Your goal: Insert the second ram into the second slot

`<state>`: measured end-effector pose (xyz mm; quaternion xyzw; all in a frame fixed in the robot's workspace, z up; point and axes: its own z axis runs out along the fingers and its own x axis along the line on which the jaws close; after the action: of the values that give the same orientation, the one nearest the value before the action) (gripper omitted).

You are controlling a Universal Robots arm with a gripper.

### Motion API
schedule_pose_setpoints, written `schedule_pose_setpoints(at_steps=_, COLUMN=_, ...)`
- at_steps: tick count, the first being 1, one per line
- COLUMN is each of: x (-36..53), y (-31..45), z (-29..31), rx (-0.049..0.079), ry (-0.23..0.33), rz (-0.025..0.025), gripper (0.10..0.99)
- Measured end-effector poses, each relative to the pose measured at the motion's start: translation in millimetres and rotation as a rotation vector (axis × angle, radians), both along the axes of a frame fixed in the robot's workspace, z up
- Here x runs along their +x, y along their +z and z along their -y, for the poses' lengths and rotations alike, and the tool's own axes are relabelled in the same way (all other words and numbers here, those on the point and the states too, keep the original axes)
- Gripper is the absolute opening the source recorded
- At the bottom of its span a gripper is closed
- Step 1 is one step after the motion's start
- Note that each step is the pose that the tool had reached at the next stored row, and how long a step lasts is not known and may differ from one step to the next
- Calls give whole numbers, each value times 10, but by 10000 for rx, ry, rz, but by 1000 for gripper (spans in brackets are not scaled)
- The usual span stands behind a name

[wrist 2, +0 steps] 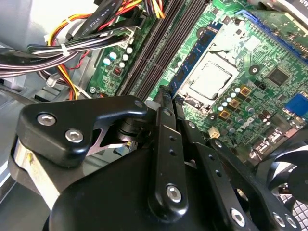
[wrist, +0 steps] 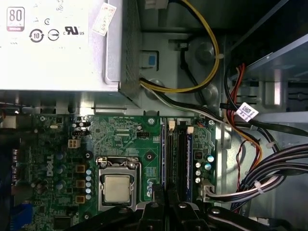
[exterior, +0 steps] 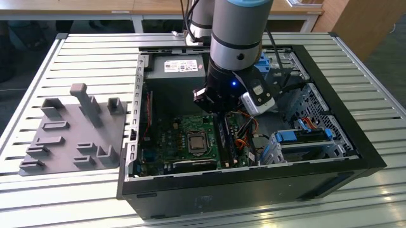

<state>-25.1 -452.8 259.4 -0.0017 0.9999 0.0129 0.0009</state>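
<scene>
**Narrow grip on the stick beside the processor socket**

My gripper (wrist 2: 172, 96) is down inside the open computer case (exterior: 241, 190), low over the motherboard (wrist: 125, 134). My fingers (wrist 2: 166, 130) are drawn narrow, and they close on the near end of the second ram (wrist 2: 192, 62). The stick stands on edge, upright, just beside the processor socket (wrist 2: 211, 77), and its long side runs parallel to the socket's edge.

In the first wrist view the stick shows as a thin dark line (wrist: 166, 159) going in between my fingertips. It sits in the row of memory slots closest to the socket. I cannot tell whether it is pressed fully home. A bluish strip (wrist: 189, 159) stands in another slot of that row, on the side of the stick away from the socket.

Farther out on that same side, a cable bundle (wrist: 269, 163) crosses near the board's edge. The power supply (wrist: 57, 43) lies beyond the socket, past the end of the board.

In the exterior view my arm (exterior: 236, 47) comes down over the socket's surroundings. A grey fixture (exterior: 70, 133) rests outside the case, well apart from the socket, toward the exterior view's left.
</scene>
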Motion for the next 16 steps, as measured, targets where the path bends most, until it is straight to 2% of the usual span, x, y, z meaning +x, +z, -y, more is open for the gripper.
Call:
schedule_pose_setpoints(at_steps=9, x=14, y=-63, z=54, rx=5, ry=-136, rz=-51, gripper=137)
schedule_pose_setpoints(at_steps=16, x=15, y=-99, z=76, rx=5, ry=-139, rz=-62, gripper=137)
